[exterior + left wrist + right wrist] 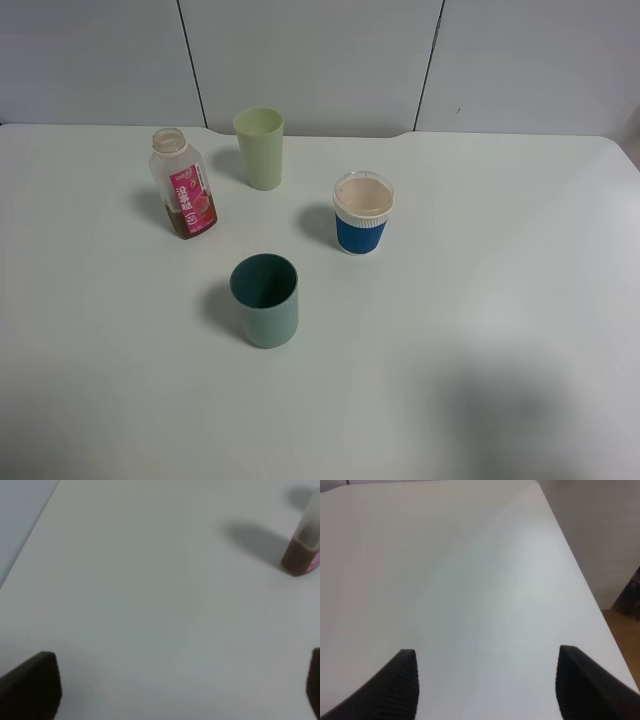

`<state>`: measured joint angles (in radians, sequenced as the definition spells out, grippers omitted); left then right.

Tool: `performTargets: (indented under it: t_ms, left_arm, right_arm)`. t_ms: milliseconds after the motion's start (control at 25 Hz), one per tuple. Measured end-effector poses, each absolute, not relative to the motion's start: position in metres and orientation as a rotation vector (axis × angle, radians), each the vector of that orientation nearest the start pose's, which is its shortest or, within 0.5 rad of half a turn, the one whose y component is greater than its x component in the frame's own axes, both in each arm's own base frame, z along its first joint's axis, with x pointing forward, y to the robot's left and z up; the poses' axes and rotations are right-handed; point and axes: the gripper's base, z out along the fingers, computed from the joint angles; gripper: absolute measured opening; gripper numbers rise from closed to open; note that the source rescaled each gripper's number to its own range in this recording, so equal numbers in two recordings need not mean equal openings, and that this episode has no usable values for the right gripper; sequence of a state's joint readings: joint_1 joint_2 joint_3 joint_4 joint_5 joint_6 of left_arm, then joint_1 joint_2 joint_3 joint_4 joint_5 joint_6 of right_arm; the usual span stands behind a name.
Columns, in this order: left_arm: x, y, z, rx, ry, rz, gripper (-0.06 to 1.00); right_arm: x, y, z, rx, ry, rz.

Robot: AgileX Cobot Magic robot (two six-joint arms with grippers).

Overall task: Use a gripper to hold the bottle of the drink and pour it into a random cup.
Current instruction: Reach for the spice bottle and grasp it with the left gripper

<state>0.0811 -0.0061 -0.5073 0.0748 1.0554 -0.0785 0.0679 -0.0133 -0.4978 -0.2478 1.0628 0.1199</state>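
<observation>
The clear bottle (184,184) with a pink-and-white label stands capless at the back left of the white table, with brown drink (198,228) low in its base. Its lower part also shows in the left wrist view (302,555). The teal-green cup (265,300) stands upright in front of it, near the middle. No arm shows in the exterior high view. My left gripper (180,685) is open and empty over bare table, well short of the bottle. My right gripper (487,685) is open and empty over bare table near the table's right edge.
A taller pale yellow-green tumbler (260,148) stands at the back, right of the bottle. A blue-sleeved white paper cup (362,213) stands right of centre. The table edge (580,575) and floor beyond show in the right wrist view.
</observation>
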Motion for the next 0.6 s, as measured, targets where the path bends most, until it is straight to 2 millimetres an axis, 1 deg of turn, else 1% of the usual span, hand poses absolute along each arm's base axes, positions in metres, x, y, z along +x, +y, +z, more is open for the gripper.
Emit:
performTargets:
  t_ms: [600]
  left_arm:
    - [-0.0071, 0.0054, 0.2799, -0.166, 2.018, 0.090, 1.00]
  right_arm:
    - [-0.0068, -0.0200, 0.2784, 0.066, 2.014, -0.177]
